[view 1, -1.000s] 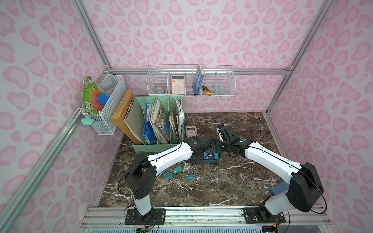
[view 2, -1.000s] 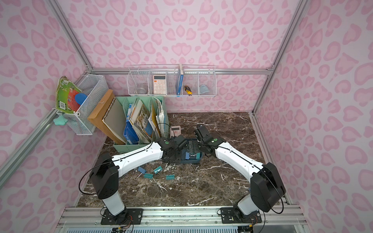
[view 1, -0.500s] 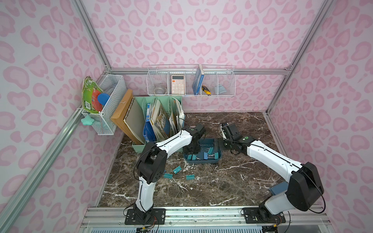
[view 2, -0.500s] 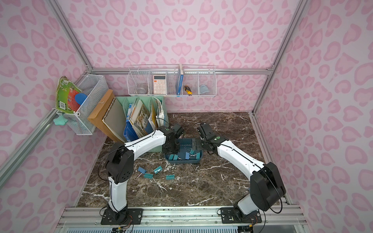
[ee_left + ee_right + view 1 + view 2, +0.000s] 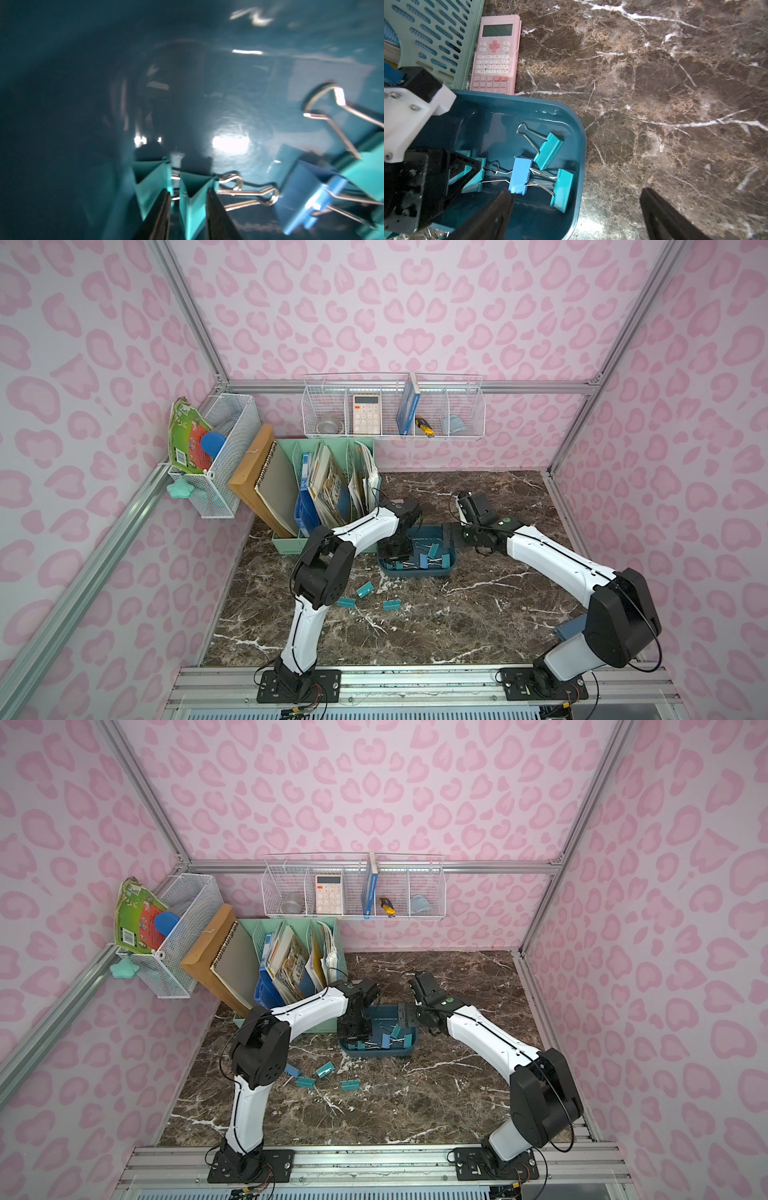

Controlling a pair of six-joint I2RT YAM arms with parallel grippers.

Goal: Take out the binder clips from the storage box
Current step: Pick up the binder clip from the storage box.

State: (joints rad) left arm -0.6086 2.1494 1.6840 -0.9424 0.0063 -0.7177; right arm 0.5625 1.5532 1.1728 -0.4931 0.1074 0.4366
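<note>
Top views: storage box [image 5: 415, 573] sits mid-table on the marble table [image 5: 478, 614]. Its left end is just beside the mint file organizer [image 5: 286, 545], so it's tight there. Front and right of the box is bare marble with plenty of room. Left gripper [image 5: 394, 552] is down inside the box's left end. In a top view, a few binder clips [image 5: 325, 1071] lie loose front-left of the box, well apart from it. The rest are in the box.

Left wrist (blurry): fingers [image 5: 160, 209] are narrowed onto a teal clip [image 5: 193, 197], one each side, with the clip on the box floor. A second teal clip crowds the outer finger. Blue clip [image 5: 301, 197] is just beside them, wire handles overlapping.

Right wrist: right gripper [image 5: 576, 192] is spread wide and holds nothing. It straddles the box's right rim, one finger over the clips, the other over bare marble. Pink calculator [image 5: 496, 58] sits at the box's back rim beside the organizer; can't tell if they touch.
</note>
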